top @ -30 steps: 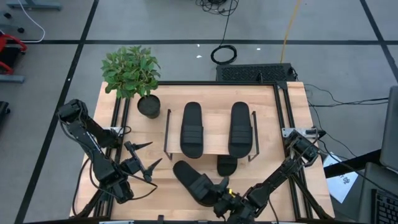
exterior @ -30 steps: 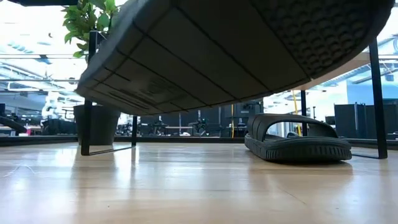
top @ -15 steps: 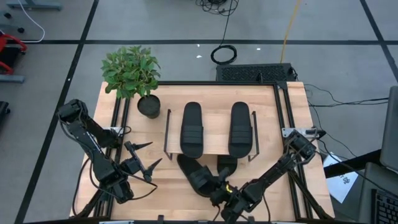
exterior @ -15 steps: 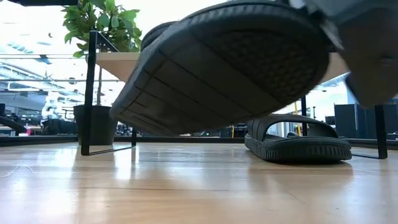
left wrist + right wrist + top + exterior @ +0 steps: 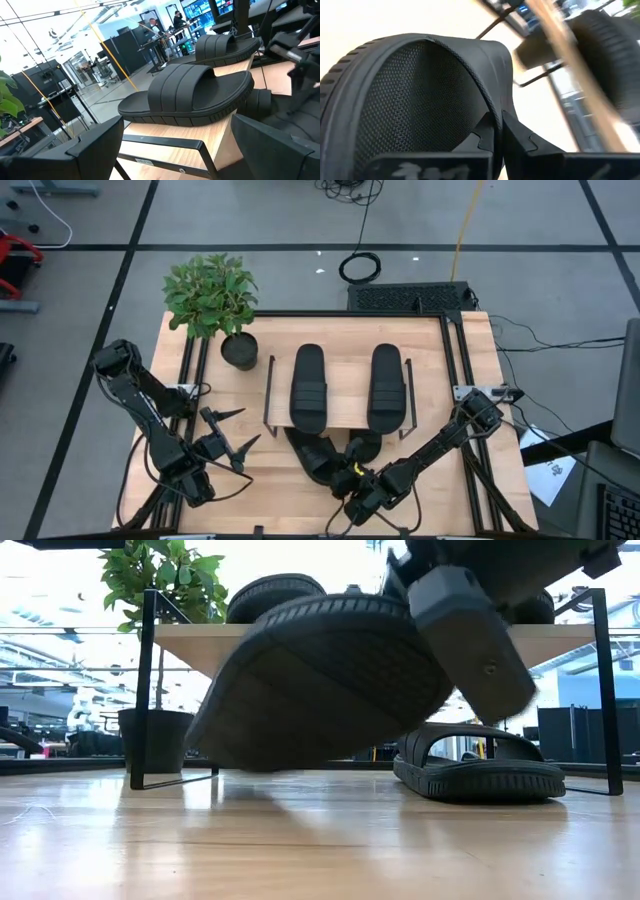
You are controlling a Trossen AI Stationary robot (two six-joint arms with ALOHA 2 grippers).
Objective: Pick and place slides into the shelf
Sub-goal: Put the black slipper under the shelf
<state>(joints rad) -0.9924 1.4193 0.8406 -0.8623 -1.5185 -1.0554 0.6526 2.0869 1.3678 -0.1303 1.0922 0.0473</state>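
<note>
The right gripper [image 5: 347, 472] clamps the strap edge of one black slide [image 5: 316, 453], its fingers [image 5: 520, 137] pinched near the toe end. This held slide hangs tilted above the table [image 5: 250, 480], heel end at the front edge of the shelf [image 5: 345, 385]. From the low view its underside [image 5: 320, 680] faces the camera: matte rubber with a fine diamond grid at the toe and broad cross grooves toward the heel. The strap opening is lined with a small mesh pattern [image 5: 415, 100].

Two more slides [image 5: 308, 387] [image 5: 386, 386] lie side by side on the shelf's pale wooden top board, oblong with rounded ends and wide ribbed straps [image 5: 192, 87]. The fourth slide [image 5: 480, 765] rests flat on the table under the shelf, beside the held one. The shelf's thin black wire frames [image 5: 145, 690] stand at each side (a small label on the lower bar cannot be read).

The left gripper [image 5: 237, 437] waits over the table's left front, its fingers spread wide.
</note>
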